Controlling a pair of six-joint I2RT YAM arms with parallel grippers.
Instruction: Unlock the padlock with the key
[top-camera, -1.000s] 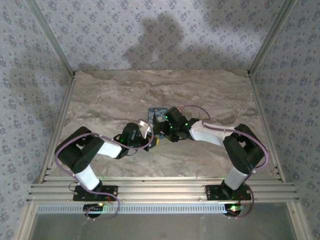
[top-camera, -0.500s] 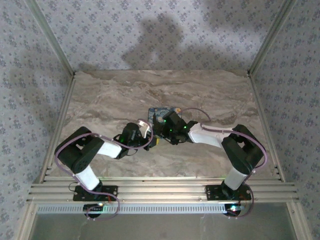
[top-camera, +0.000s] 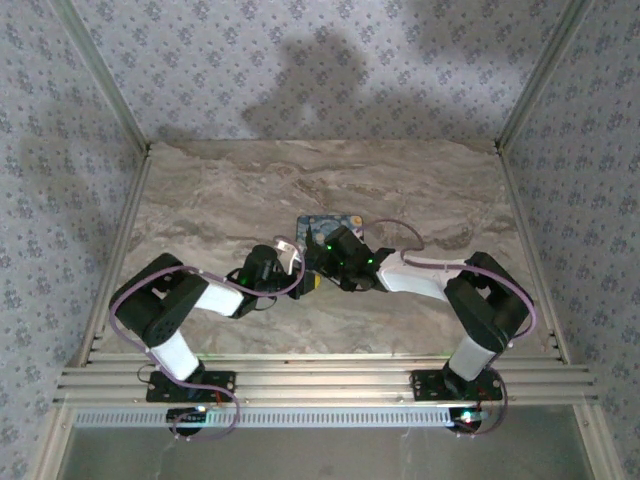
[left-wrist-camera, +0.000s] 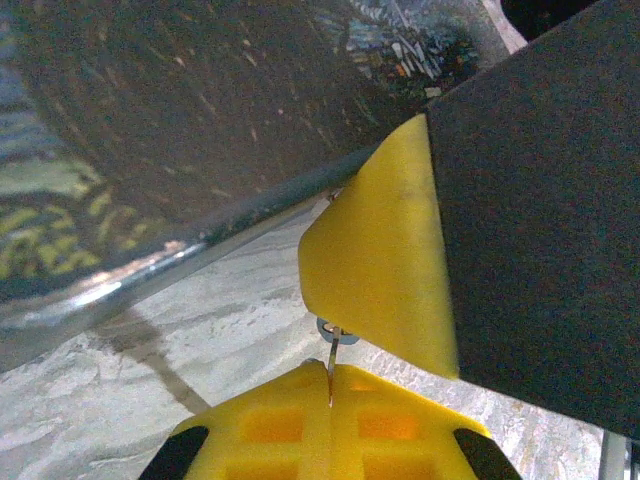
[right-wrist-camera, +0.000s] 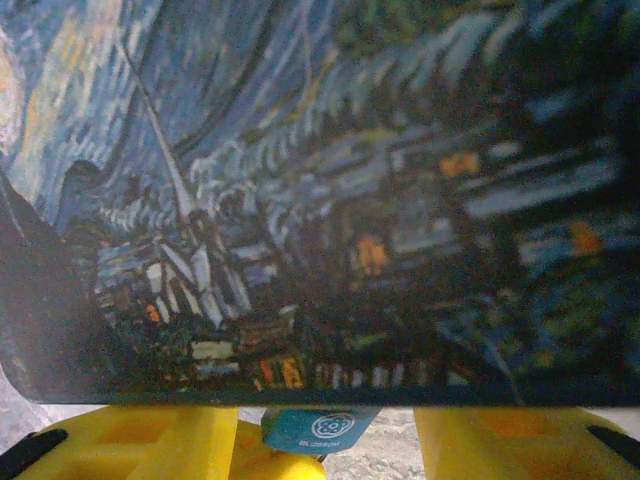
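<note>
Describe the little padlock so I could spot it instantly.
Find the blue box painted with a starry night at the middle of the marble-patterned table. Below its edge in the right wrist view, a tiny grey-blue metal padlock pokes out between two yellow end effector fingers. Its round stamped emblem and cool colour set it apart from the yellow plastic.

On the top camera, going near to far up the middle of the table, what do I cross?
Aluminium rail frame → bare marble tabletop → left gripper → painted box → more bare tabletop → wallpapered back wall.
</note>
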